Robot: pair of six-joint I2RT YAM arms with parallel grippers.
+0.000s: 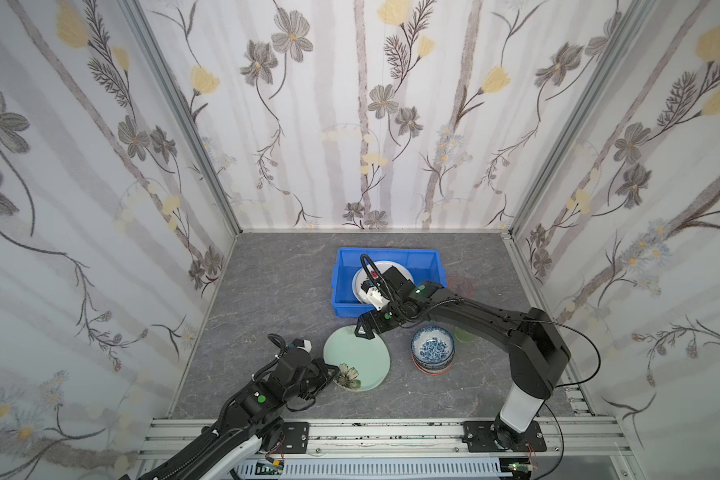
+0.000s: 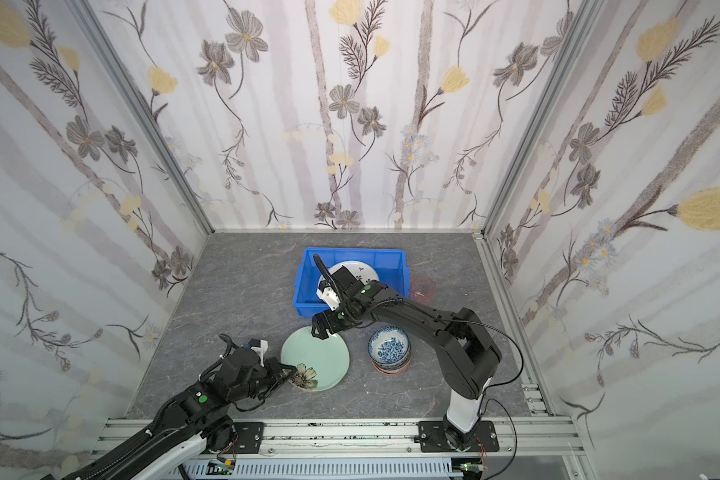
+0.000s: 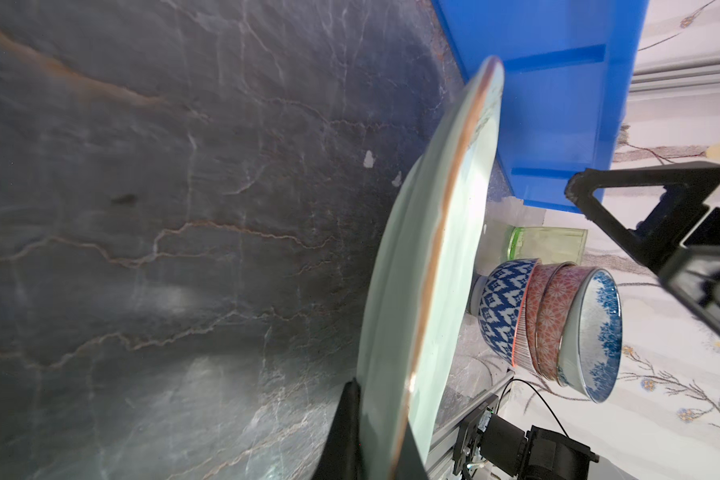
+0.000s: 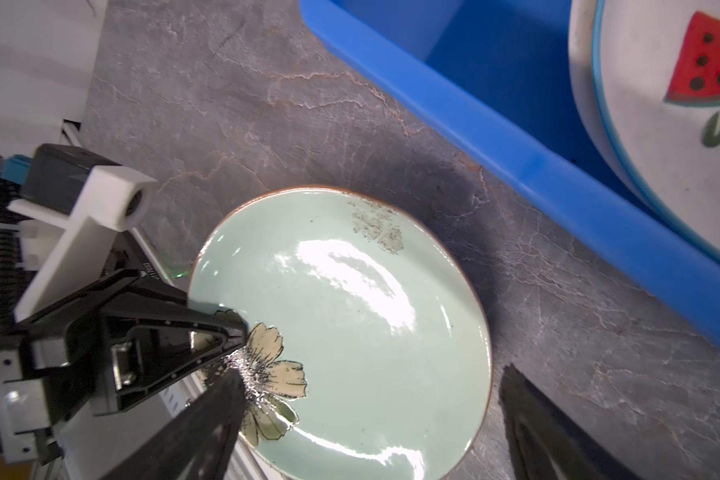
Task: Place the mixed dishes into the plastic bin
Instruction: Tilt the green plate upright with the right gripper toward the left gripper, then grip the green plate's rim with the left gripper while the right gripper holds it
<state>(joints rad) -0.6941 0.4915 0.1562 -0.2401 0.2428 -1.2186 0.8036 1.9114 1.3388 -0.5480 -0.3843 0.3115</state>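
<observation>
Reaching low from the near-left corner of the desk (image 1: 267,299), the left arm sets the left fingers (image 1: 331,369) clamped tight on the rim of the mint green plate (image 1: 356,353), beside its painted flower. The right fingers (image 1: 362,332), spread wide and holding nothing, hang over the plate's far edge, just short of the near wall of the blue bin (image 1: 385,251). To the right, the stacked bowls (image 1: 432,347) stand close; bare desk lies left.

Both top views look down from high; wrist cams close, share mint plate (image 4: 371,291).
</observation>
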